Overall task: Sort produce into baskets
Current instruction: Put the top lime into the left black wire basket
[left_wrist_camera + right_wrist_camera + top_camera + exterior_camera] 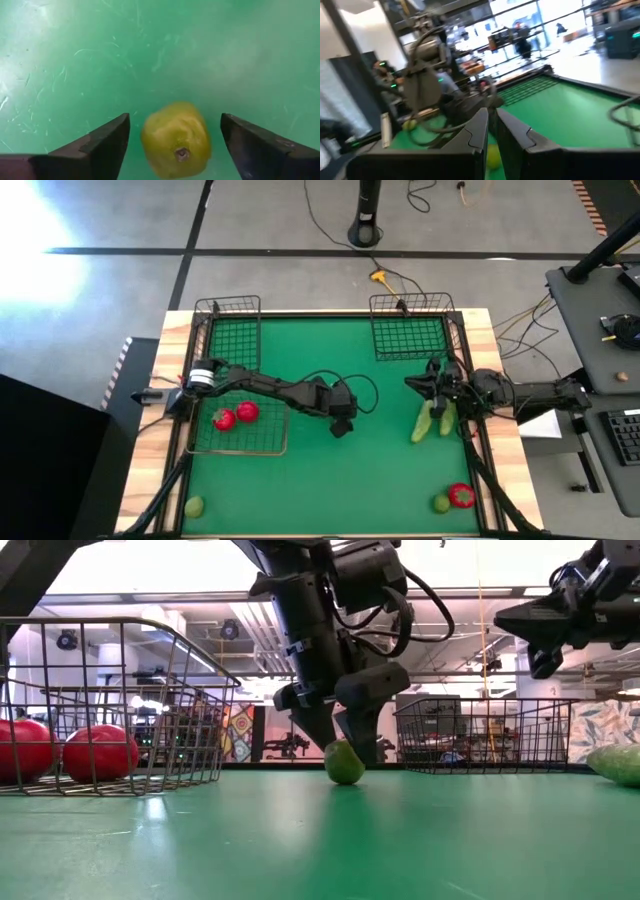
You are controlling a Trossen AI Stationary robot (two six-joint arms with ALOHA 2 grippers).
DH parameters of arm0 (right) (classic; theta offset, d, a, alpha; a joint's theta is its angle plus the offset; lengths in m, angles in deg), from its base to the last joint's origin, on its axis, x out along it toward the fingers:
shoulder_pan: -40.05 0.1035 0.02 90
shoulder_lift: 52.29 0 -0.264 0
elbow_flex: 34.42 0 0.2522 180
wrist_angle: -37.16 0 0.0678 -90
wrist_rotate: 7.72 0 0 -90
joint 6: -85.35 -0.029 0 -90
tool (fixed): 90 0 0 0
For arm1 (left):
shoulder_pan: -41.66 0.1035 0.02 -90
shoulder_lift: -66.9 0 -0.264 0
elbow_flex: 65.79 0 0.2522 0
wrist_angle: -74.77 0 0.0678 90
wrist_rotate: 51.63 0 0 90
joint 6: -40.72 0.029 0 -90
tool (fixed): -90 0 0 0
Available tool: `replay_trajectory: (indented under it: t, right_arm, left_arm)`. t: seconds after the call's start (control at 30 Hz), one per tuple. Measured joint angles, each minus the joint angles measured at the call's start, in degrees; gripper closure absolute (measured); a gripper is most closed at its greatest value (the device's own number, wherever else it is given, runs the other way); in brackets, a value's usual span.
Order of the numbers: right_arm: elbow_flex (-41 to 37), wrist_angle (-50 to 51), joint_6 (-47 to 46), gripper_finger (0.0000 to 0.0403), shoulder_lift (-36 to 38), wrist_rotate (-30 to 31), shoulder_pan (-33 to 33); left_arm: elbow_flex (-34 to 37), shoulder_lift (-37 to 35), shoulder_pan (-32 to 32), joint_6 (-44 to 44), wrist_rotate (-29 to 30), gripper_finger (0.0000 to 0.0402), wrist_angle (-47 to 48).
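at the table's left side the wide, shallow grey-wire basket already held two round red pieces with green tops, and a small yellow-green round piece lay loose near the front left corner. a dark upright wire-mesh basket stood at the back left. toward the middle, the left gripper was down at the green mat with its fingers spread wide on either side of another small yellow-green round fruit, which sat on the mat between them, touched by neither and not yet held. to do this grasp well, the jaws probably needed to close evenly about the fruit's widest part, since a round piece could roll or squirt out if one finger met it first; staying low enough to catch it below its middle looked wise, then lifting straight up before carrying it away. further right stood the second dark upright wire-mesh basket at the back, and the right gripper hung above the mat with its fingers nearly together and nothing between them, just beside two elongated green cucumbers. at the front right corner a third red piece lay touching a third yellow-green one.
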Motion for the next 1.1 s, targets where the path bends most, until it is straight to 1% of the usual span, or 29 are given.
replay_trajectory:
  t: [0.17,0.3,0.47,0.63,0.8,0.93,1.03,1.1]
  right_arm:
    - [0.0,-1.0,0.5,0.0374,0.0,2.7,0.0]
    - [0.0,-2.5,2.8,0.0374,0.0,2.7,0.0]
    - [0.0,-3.8,5.3,0.0374,0.0,2.9,0.0]
    - [0.0,-3.8,6.0,0.0374,0.0,3.1,0.0]
    - [0.0,-3.6,6.0,0.0374,0.0,3.1,0.0]
    - [0.0,-3.2,6.0,0.0374,0.0,3.1,0.0]
    - [0.0,-3.0,5.9,0.0374,-0.1,3.0,0.0]
    - [0.0,-2.9,5.8,0.0374,-0.1,2.8,0.0]
  left_arm:
    - [0.0,0.0,-0.1,-0.6,0.0,0.0162,0.8]
    - [0.0,0.0,-0.1,-0.7,0.0,0.0191,0.8]
    - [0.0,0.0,-0.1,-0.7,1.0,0.021,1.1]
    - [0.1,-1.1,-0.3,-0.5,2.2,0.0218,2.2]
    - [0.1,-6.3,-1.8,0.1,8.7,0.0219,6.1]
    - [0.1,-13.3,-3.0,1.6,14.3,0.022,10.2]
    - [0.2,-19.6,-3.4,0.1,20.5,0.022,16.6]
    - [0.7,-23.9,-3.2,-2.9,24.6,0.022,21.5]
